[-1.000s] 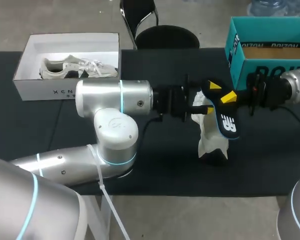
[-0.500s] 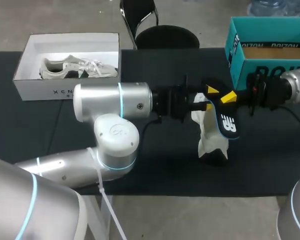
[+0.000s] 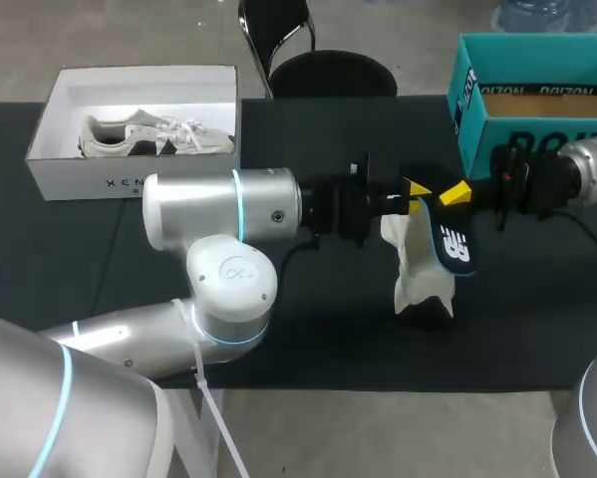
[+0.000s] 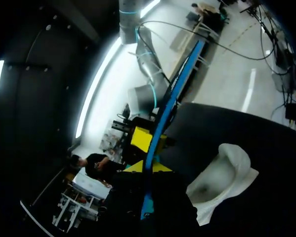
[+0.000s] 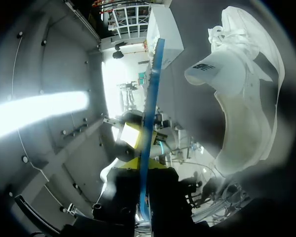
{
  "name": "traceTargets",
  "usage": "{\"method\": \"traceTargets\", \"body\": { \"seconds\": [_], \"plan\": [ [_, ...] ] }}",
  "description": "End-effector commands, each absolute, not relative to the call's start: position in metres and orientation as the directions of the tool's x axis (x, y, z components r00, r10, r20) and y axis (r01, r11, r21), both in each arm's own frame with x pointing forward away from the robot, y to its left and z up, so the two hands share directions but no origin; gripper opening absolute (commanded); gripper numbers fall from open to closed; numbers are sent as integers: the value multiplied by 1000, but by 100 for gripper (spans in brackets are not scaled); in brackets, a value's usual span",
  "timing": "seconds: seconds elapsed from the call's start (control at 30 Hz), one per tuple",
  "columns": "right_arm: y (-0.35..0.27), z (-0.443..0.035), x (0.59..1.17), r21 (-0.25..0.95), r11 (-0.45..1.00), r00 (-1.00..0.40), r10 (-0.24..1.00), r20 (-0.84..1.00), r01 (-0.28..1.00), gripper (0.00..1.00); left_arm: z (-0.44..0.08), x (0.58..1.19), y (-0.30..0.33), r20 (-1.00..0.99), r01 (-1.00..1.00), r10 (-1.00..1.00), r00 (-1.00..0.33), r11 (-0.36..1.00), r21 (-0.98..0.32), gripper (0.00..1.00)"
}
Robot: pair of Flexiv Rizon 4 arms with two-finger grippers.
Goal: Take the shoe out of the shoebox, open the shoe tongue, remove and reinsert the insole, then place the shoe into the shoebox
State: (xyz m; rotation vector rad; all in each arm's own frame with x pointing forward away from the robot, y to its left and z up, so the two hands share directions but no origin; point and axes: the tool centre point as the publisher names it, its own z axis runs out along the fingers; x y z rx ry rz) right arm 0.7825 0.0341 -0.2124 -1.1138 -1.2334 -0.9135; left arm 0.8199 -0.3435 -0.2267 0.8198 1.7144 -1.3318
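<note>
Your left claw (image 4: 148,169) and right claw (image 5: 144,167) meet above the middle of the black worktop (image 3: 328,329). Each is closed on the dark blue insole (image 3: 449,242), whose thin edge runs between both pairs of yellow tips. The insole carries a white logo. A white shoe (image 3: 421,279) stands on the worktop just below it, with its opening showing in the left wrist view. You cannot tell whether the insole touches the shoe.

At the far left corner, a white shoebox (image 3: 79,179) with small dark lettering on its front holds a second pale shoe (image 3: 158,134). At the far right, a teal shoebox (image 3: 537,139) with bold dark print sits just behind your right arm.

Since a second ago, your left arm has drawn back slightly toward its own side. The shoe and both boxes have stayed put.
</note>
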Motion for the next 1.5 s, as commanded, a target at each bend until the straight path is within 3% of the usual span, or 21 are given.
{"method": "traceTargets", "body": {
  "seconds": [0.03, 0.2, 0.23, 0.27, 0.47, 0.73, 0.97, 1.07, 1.4, 1.5],
  "plan": [
    [35, -212, 782, -143, 236, 135, 51, 990, 961, 0, -223, 819, -346, -883, 861, 26, -468, 239, -450, 0],
    [35, -212, 782, -143, 236, 135, 51, 990, 961, 2, -222, 818, -345, -885, 863, 38, -464, 244, -442, 0],
    [35, -212, 782, -143, 236, 135, 51, 990, 961, 32, -222, 818, -344, -886, 865, 42, -461, 243, -439, 0],
    [35, -212, 782, -143, 236, 135, 51, 990, 961, 100, -221, 818, -344, -887, 867, 46, -460, 242, -436, 0],
    [-9, -203, 762, -92, 94, 87, 64, 994, 991, 100, -220, 815, -340, -886, 872, 81, -456, 240, -427, 0],
    [-96, -180, 702, -1, -98, 23, 221, 975, 995, 100, -207, 809, -332, -877, 873, 96, -471, 192, -448, 0],
    [-140, -154, 669, 193, 42, -192, 424, 885, 980, 100, -199, 802, -331, -852, 857, 107, -512, 135, -498, 0],
    [-147, -146, 673, 126, 104, -161, 471, 867, 987, 100, -197, 799, -333, -844, 851, 118, -523, 118, -511, 0],
    [-147, -146, 673, 126, 104, -161, 471, 867, 987, 100, -189, 785, -338, -811, 823, 137, -568, 98, -560, 0],
    [-147, -138, 672, 185, 211, -273, 547, 791, 960, 100, -185, 783, -339, -807, 819, 143, -574, 91, -566, 0]
  ]
}}
